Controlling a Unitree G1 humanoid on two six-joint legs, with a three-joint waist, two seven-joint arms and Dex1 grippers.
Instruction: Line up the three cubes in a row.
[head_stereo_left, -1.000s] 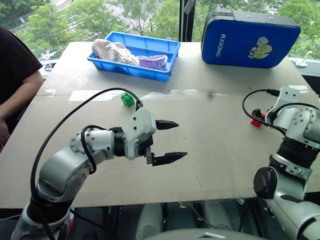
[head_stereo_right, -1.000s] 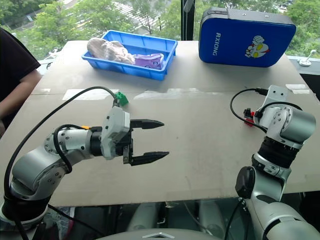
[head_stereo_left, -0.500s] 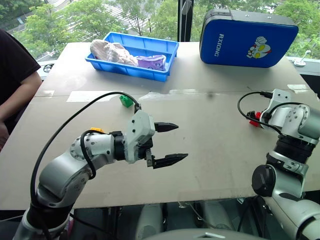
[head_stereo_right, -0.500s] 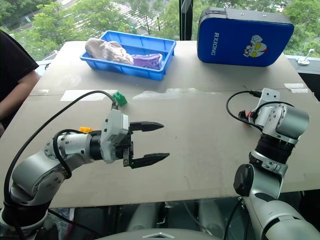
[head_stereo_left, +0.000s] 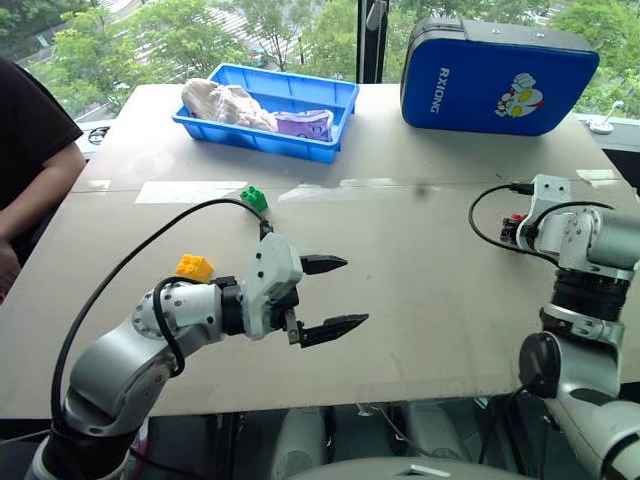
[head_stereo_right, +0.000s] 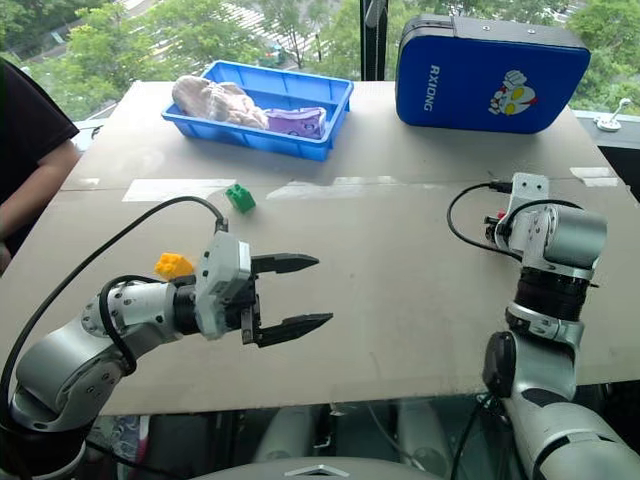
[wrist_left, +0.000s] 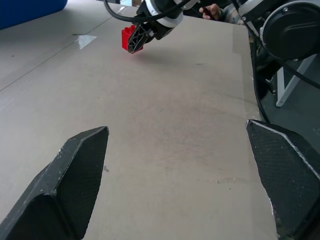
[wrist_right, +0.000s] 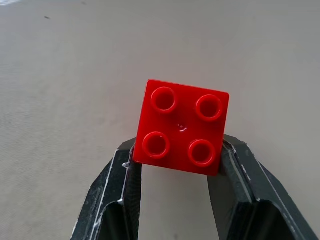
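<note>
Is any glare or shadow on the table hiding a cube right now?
Left eye view: whitish tape lies on the table on either side of the green cube, not over it; the yellow-orange cube lies on dull surface. Left wrist view: a piece of pale tape near the red cube, soft shadow beneath. Right wrist view: red cube evenly lit in the right gripper.

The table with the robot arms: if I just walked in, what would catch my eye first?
Probably the red cube, pinched between the two black fingers of the right tool at the right side of the table. Next, the left tool, held wide open above the near middle of the table. Then the big blue case and blue tray at the far edge.
</note>
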